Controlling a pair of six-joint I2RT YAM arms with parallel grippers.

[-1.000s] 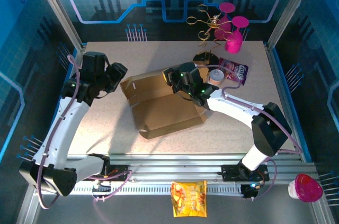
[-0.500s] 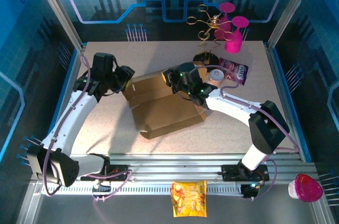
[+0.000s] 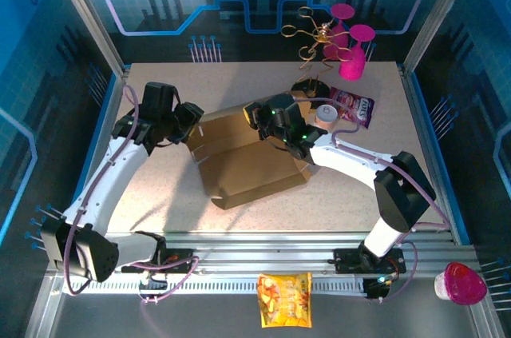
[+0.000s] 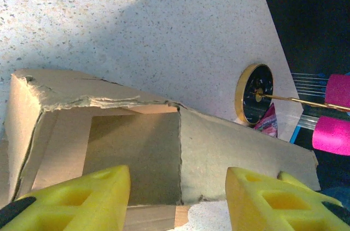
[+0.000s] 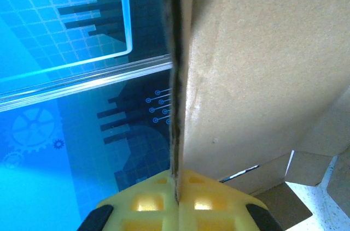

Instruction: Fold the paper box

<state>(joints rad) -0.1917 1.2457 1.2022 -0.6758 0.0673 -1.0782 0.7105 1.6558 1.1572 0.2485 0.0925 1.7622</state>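
Speckled table [image 3: 160, 186], paper box [image 3: 247, 166] half-folded at centre. Right gripper [image 5: 178, 195] clamped on raised flap's edge. Left gripper [image 4: 178, 187] spread apart, empty, at box's open left end.

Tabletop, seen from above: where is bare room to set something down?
Free: far-left strip behind the brown cardboard box; near patch between box and front rail. Crowded: far-right corner, with purple snack packet, gold wire stand, pink cups.

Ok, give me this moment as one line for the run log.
task: fold paper box | left jaws: open, facing box's left end | right jaws: shut on raised far wall | state: partly folded
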